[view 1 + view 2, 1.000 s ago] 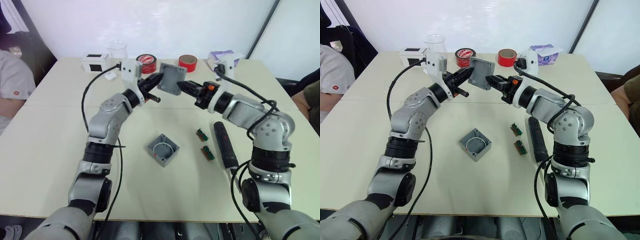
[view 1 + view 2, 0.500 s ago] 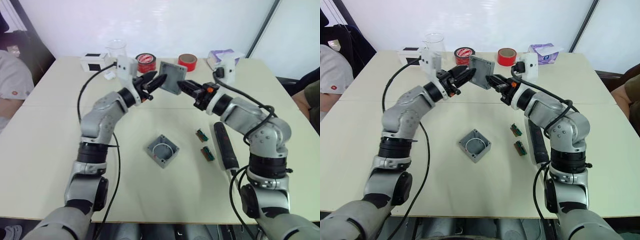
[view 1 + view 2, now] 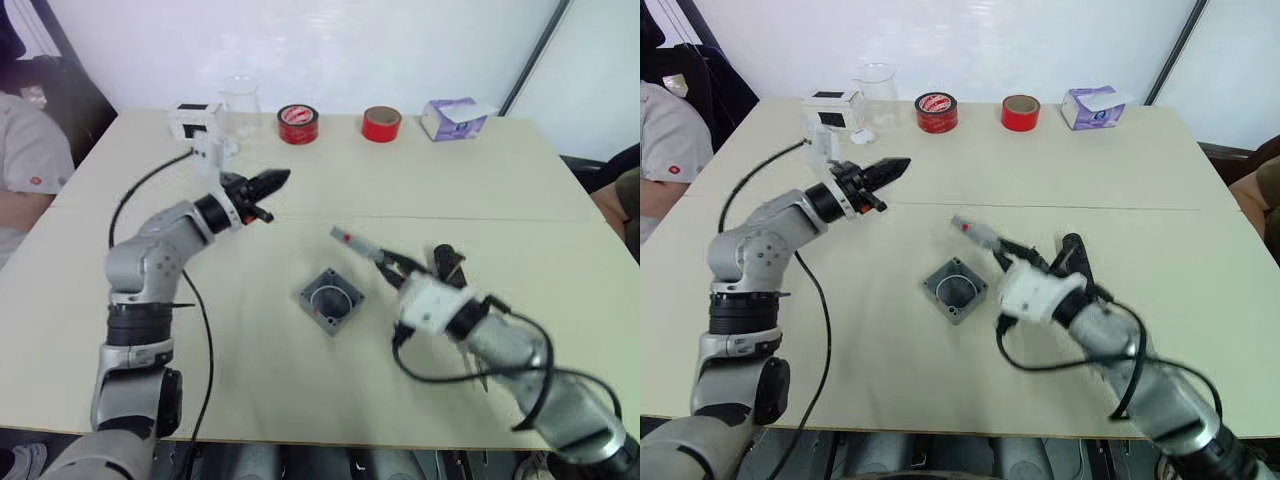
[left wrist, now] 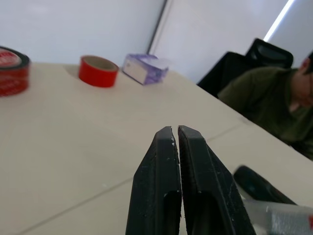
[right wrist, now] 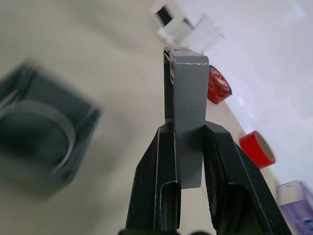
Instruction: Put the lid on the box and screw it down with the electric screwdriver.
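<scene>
Grey lid, held edge-on, is clamped between the right gripper jaws, at about 2 o'clock of the open box on the tabletop. Right wrist view shows this grasp; head views blur it. Left gripper, jaws pressed together and empty, hovers at the box's 10 o'clock.

One grey box on my table, one lid, two red tape rolls and, one purple tissue box, one white box, one clear beaker, one black screwdriver
</scene>
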Action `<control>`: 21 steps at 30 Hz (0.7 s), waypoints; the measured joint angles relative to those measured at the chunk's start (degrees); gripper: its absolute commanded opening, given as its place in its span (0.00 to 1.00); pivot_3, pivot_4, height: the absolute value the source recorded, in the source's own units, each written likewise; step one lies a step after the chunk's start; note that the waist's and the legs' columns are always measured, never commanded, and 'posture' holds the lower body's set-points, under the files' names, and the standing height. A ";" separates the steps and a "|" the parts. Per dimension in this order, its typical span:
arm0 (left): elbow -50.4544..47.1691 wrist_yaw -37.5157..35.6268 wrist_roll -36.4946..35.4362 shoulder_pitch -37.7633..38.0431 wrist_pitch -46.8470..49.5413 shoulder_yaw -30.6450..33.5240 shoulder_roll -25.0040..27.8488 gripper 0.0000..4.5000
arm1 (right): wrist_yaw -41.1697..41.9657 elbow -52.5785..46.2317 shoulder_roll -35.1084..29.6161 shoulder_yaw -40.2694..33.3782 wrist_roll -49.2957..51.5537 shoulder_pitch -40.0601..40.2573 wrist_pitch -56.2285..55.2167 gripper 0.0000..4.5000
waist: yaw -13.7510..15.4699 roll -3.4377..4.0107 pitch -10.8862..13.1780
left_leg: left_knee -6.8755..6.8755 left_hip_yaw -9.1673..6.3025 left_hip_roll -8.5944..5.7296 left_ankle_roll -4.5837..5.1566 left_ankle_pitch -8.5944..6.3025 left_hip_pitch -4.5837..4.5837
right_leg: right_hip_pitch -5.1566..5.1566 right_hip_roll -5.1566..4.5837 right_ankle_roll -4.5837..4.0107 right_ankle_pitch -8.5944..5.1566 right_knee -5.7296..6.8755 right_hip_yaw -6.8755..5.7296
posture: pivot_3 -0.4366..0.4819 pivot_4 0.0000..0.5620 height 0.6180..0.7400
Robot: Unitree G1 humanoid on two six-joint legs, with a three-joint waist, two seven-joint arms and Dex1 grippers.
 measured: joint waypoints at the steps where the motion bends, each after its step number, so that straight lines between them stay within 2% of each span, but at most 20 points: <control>1: -0.16 -1.04 0.92 0.46 -0.19 -1.97 0.12 0.01 | -1.26 0.87 -0.33 1.12 -5.51 0.82 -2.98 0.03 | -0.07 0.00 0.00 | 0.00 0.00 0.00 -0.03 0.02 0.02 | 0.00 0.01 0.01 0.01 0.03 0.01 | 0.48 0.27 1.00; 7: -2.26 -7.98 5.51 0.95 -2.30 -10.04 4.10 0.01 | -3.01 1.01 0.17 2.54 -21.75 1.27 -12.47 0.03 | -0.07 0.00 0.00 | -0.01 -0.08 0.20 -0.11 0.07 0.08 | 0.00 0.26 0.03 0.03 0.09 0.00 | 0.48 0.27 1.00; 13: -3.00 -12.11 7.93 1.10 -3.07 -13.30 6.03 0.01 | -1.76 1.51 2.16 1.42 -25.00 0.72 -15.47 0.03 | 0.07 0.00 -0.01 | 0.02 -0.03 0.20 -0.11 0.07 0.08 | 0.02 0.23 0.00 0.04 0.09 0.00 | 0.48 0.27 1.00; 21: -4.86 -15.92 8.61 3.13 -2.41 -15.42 7.50 0.01 | -1.02 7.43 6.39 1.68 -29.00 -1.00 -18.72 0.03 | 0.00 0.00 -0.01 | 0.02 -0.03 0.21 -0.10 0.06 0.09 | 0.02 0.25 0.00 0.04 0.11 0.00 | 0.48 0.27 1.00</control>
